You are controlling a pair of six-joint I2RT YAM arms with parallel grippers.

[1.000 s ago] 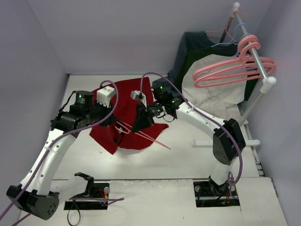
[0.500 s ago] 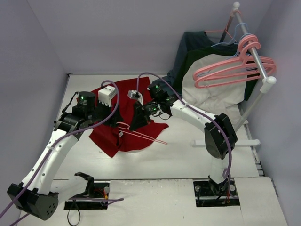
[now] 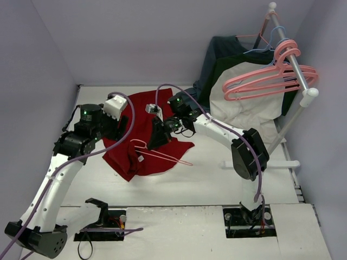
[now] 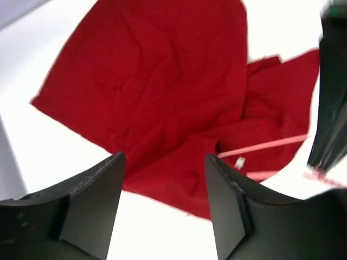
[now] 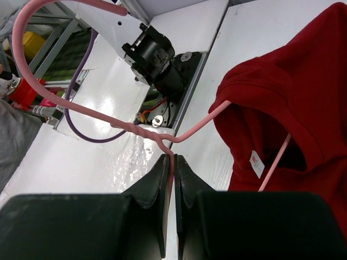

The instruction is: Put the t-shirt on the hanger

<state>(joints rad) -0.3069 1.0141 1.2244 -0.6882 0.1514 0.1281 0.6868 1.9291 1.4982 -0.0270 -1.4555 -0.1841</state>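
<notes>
— Is the light falling evenly?
— Soft, from overhead; the t-shirt (image 3: 122, 161) is throwing barely any shadow on the table (image 3: 217, 184).
— Anything blurring?
— The left-wrist view is smearing along its right edge.

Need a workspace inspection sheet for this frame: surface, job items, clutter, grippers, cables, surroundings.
Surface: white table, with the cloth lying left of centre.
Job's things: red t-shirt crumpled, white neck label showing; pink hanger apparently partly inside the neck opening.
Clutter: spare pink hangers, a blue hanger, a dark blue-grey garment and a cream-and-green garment, all on the rack.
Grippers: left gripper open above the t-shirt, holding nothing; right gripper shut on the hanger below its hook.
Cables: purple cables along both arms, looping over the t-shirt.
Surroundings: lilac walls; rack at right.
</notes>
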